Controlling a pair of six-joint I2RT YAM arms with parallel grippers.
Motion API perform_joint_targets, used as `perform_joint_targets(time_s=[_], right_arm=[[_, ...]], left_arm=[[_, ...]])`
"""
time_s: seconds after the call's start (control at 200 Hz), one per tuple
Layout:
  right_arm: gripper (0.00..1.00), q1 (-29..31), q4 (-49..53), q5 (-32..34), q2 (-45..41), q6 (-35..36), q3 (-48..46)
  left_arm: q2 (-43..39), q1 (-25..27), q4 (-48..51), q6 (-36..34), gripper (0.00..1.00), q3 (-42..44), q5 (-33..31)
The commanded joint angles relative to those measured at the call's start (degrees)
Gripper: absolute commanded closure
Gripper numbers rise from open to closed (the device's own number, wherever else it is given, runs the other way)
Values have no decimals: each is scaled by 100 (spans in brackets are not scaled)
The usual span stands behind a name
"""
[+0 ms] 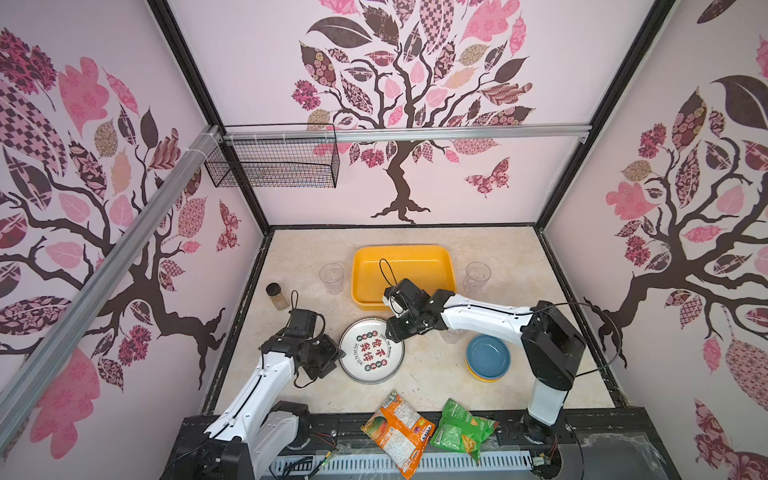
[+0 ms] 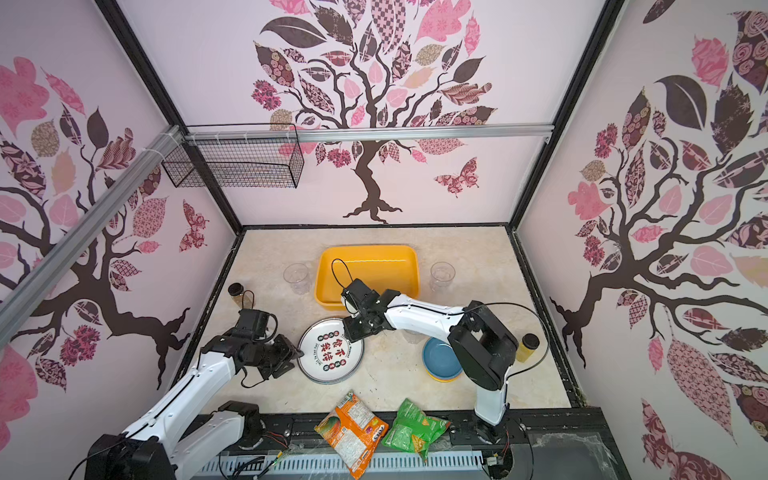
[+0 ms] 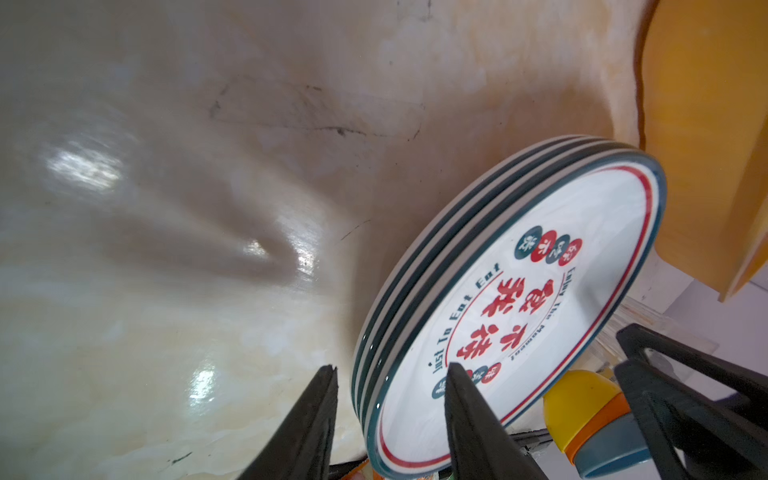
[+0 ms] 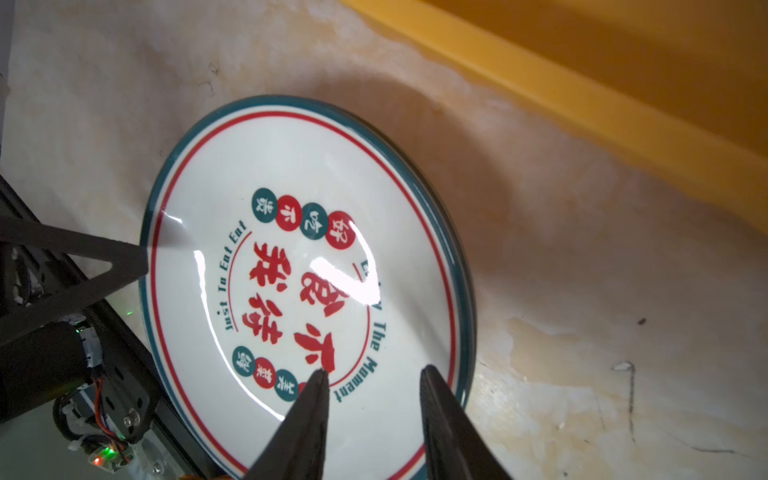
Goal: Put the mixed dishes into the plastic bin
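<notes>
Orange bag (image 1: pixel 397 432) and green bag (image 1: pixel 461 430) lie side by side at bottom centre, over the bench (image 1: pixel 299 257) front edge. Dark-lidded jar (image 1: pixel 277 296) stands upright centre-left; wire basket (image 1: pixel 274 164) hangs upper left.

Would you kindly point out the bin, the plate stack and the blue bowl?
bin (image 1: pixel 419 274): in a top view, bare floor.
plate stack (image 1: pixel 371 351): in a top view, top plate's centre.
blue bowl (image 1: pixel 487 355): in a top view, its inside.
</notes>
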State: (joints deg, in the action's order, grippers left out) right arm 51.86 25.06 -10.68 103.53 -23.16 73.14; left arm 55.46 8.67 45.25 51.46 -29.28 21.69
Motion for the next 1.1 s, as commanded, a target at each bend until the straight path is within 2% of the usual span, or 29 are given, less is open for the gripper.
perform_joint_targets(time_s=[0.0,0.28,1.095], right_arm=[[59,27,113,385,-313,-36,77],[50,29,202,549,-34,-57,127],[48,28,69,189,458,-110,127]], left_arm=[[18,17,-41,-4,54,106,-8],[40,18,-76,-24,52,105,28],[19,30,-98,-22,51,132,46]])
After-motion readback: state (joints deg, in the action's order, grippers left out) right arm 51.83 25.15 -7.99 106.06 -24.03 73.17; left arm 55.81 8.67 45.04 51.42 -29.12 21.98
